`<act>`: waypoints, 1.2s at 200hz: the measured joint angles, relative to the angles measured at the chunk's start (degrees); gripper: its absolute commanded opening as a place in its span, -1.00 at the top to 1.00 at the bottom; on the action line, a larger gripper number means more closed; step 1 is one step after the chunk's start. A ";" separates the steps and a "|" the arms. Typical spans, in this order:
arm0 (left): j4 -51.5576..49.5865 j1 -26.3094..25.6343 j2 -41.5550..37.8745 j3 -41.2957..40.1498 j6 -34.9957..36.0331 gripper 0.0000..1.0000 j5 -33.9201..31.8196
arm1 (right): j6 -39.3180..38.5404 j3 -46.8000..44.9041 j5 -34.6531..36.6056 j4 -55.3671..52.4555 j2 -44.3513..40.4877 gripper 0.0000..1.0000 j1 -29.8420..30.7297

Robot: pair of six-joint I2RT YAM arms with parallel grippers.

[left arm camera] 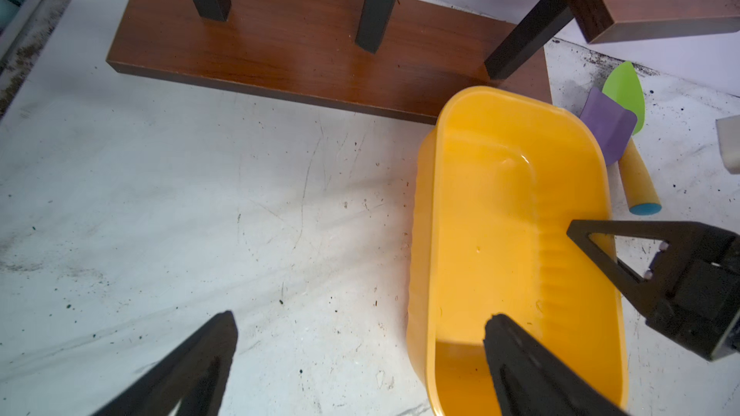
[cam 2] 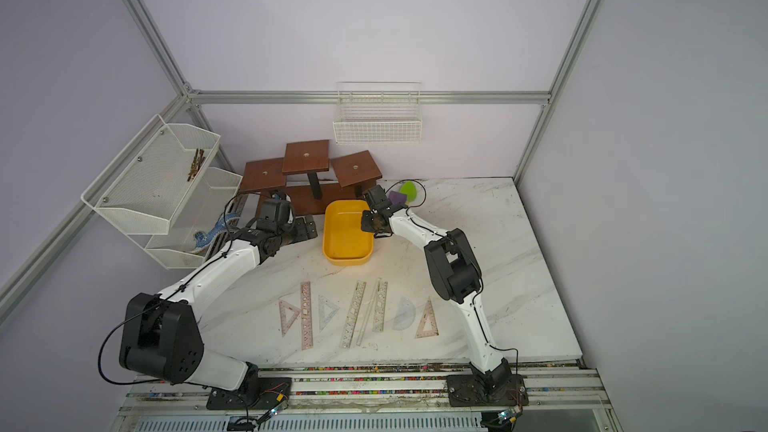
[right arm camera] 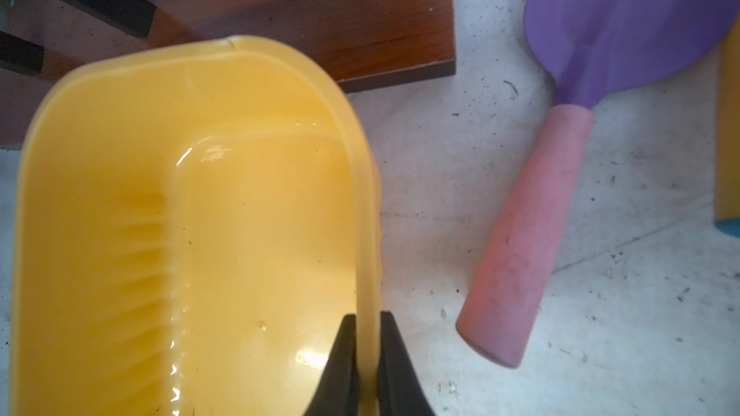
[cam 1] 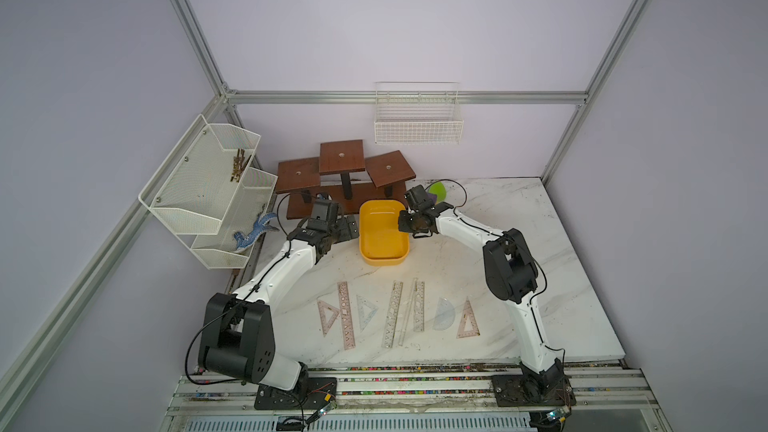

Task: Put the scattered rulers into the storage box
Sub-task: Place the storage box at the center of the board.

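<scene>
The rulers (cam 1: 392, 313) lie in a row along the near part of the marble table (cam 1: 540, 263), eight flat see-through pieces side by side, none of them in the storage box (cam 1: 380, 238) yet. From left to right there is a pinkish set square (cam 1: 327, 317), a long pinkish stencil ruler (cam 1: 345, 314), a clear set square (cam 1: 366, 311), three straight clear ones, a half-round protractor (cam 1: 444, 313) and another pinkish set square (cam 1: 468, 320). The straight ones run near to far, much the same way as the yellow box's long side.

The box sits empty farther back, in the middle, against the wooden stand (cam 1: 345, 201) and well apart from the row. Both grippers are up at the box, so every ruler lies nearward of them.

The right gripper (right arm camera: 367, 316) is pinched on the box's right wall, one finger inside and one outside the rim. The left gripper (left arm camera: 362, 316) is spread wide with nothing in it, just beside the box's left wall. I'd judge the left arm the freer one for a pick, and nearer the left-hand pieces; the right-hand ones sit closer to the right arm.

No brand or label shows anywhere. The rulers carry scale marks and cut-out shapes, too small to read
</scene>
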 measured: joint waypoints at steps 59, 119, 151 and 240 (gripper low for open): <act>-0.09 0.00 1.14 -0.22 -0.96 -1.00 3.58 | -0.42 0.90 1.05 -0.28 0.13 0.63 -0.02; -0.07 0.02 1.55 -0.22 -1.38 -1.00 5.09 | -0.48 1.16 0.92 -0.26 0.13 0.45 -0.02; -0.11 0.02 2.16 -0.22 -1.36 -1.00 6.40 | -1.05 1.20 0.74 -0.28 0.11 0.31 -0.02; -8.74 -1.57 -3.80 -5.20 -1.44 -0.70 14.80 | -5.38 -25.99 -4.59 8.74 -29.73 0.38 2.43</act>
